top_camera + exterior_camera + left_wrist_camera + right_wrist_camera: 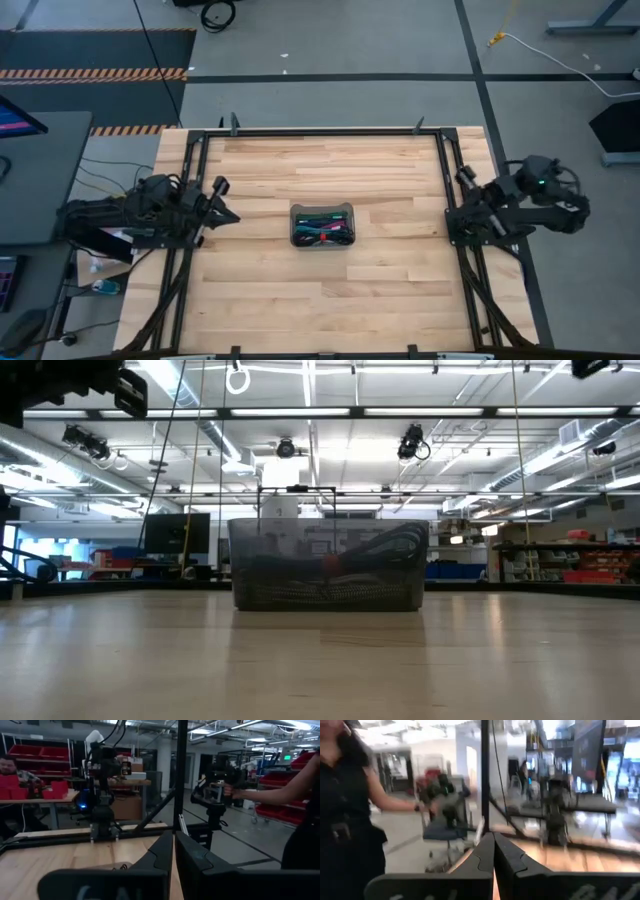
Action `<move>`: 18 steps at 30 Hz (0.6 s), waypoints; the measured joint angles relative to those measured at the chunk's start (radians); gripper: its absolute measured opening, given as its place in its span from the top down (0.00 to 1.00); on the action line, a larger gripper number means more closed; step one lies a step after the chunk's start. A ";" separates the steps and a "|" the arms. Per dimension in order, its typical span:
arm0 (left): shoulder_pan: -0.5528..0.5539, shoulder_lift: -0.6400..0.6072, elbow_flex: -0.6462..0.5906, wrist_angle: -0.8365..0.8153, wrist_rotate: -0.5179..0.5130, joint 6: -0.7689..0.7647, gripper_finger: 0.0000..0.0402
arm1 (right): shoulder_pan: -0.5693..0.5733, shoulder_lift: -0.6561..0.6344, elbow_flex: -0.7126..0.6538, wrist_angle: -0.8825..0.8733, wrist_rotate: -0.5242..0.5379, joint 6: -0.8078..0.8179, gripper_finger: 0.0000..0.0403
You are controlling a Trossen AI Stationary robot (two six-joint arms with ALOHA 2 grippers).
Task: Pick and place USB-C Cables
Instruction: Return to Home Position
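A translucent grey tray [322, 225] stands at the middle of the table and holds several USB-C cables [325, 231], green, maroon and black among them; in the low view the tray [328, 565] shows their dark tangle through its wall. My left gripper [228, 213] is shut and empty at the table's left edge, pointing level toward the tray. My right gripper [462, 178] is shut and empty at the right edge. Each wrist view looks past shut fingers, the left [173, 851] and the right [493, 851], across the table into the room.
A black frame [320, 132] runs along the table's far edge and down both sides. Bare wood [320, 310] lies around the tray. A person stands beyond the table, with an arm [270, 792] reaching to a handle.
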State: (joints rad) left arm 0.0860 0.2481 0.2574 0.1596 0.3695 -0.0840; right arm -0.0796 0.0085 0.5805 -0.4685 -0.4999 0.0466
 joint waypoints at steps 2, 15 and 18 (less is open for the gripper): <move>-0.001 0.000 0.000 -0.010 -0.001 0.000 0.94 | 0.000 0.001 -0.049 0.026 0.025 0.001 0.99; -0.001 0.000 0.000 -0.039 0.000 -0.006 0.94 | 0.000 -0.002 -0.257 0.166 0.305 -0.009 0.99; -0.001 0.000 0.000 -0.042 0.000 -0.001 0.94 | 0.000 -0.002 -0.349 0.292 0.235 -0.044 0.99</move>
State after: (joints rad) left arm 0.0849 0.2485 0.2577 0.1173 0.3698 -0.0853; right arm -0.0799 0.0067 0.2315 -0.1767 -0.2650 0.0030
